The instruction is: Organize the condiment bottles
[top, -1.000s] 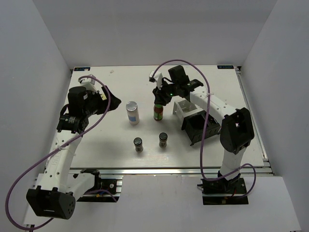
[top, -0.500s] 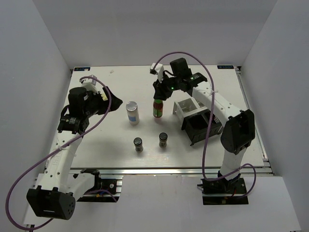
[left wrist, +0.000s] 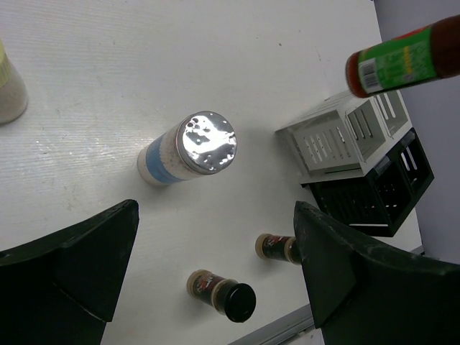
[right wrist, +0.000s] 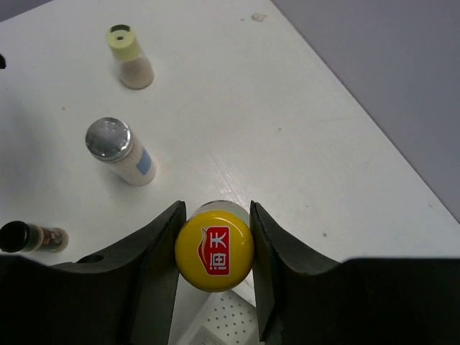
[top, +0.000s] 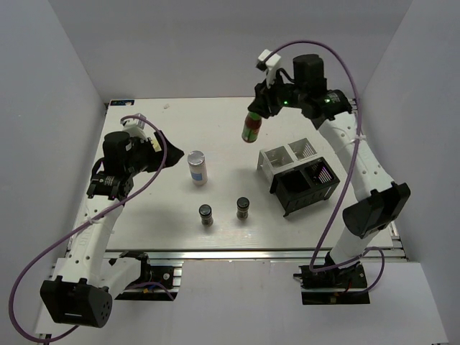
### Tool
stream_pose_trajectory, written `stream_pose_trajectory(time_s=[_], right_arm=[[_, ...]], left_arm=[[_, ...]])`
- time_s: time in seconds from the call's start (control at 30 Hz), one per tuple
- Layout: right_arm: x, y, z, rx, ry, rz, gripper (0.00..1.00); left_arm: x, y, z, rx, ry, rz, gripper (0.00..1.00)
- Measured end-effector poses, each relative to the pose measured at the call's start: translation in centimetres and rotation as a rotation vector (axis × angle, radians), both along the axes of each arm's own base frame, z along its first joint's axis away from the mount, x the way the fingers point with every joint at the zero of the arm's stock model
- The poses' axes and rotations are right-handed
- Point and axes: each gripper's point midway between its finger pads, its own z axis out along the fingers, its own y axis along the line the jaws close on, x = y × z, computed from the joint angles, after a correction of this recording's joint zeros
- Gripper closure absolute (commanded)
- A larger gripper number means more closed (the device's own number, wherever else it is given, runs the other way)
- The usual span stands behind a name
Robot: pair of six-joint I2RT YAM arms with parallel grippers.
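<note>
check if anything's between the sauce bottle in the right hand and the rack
Nothing visible is. The right hand holds the sauce bottle in the air, off the far left corner of the rack, and no object shows between them. The shaker and two spice jars stand farther left, out of the path.

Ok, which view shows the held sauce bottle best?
Top external: the sauce bottle hangs whole from the right gripper. Right wrist shows only its yellow cap between the fingers; left wrist only its lower body.

White "海天" on red, on yellow cap (right wrist: 213, 248) of sauce bottle (left wrist: 406, 57)
</note>
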Motion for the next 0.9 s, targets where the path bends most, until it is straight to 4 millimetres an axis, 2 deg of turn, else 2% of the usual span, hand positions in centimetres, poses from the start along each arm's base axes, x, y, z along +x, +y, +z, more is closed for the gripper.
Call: stream_pose_trajectory(time_s=[0.13, 0.37, 0.5, 0.6, 0.9], right_arm=[[1.1, -3.7, 1.5, 0.003, -0.022, -0.097, 1.00], [2.6, -9.8, 2.0, -0.016, -0.026, -0.257, 1.00], [2.6, -12.7, 1.1, -0.033, -0.006, -0.324, 1.00], [2.6, -14.1, -0.1, -0.049, 0.015, -0.356, 1.00], [2.6, -16.5, -4.9, -0.103, 0.109, -0.403, 1.00]], left_arm=[[0.1, -0.3, -0.3, -0.007, 0.002, -0.016, 0.02], [0.7, -0.8, -0.8, -0.019, 0.013, -0.042, 0.02], [1.0, -1.1, -1.3, -0.025, 0.026, -0.056, 0.02], [1.2, -1.2, -1.4, -0.027, 0.028, -0.062, 0.02], [1.3, -1.3, -1.5, -0.030, 0.029, -0.066, 0.02]])
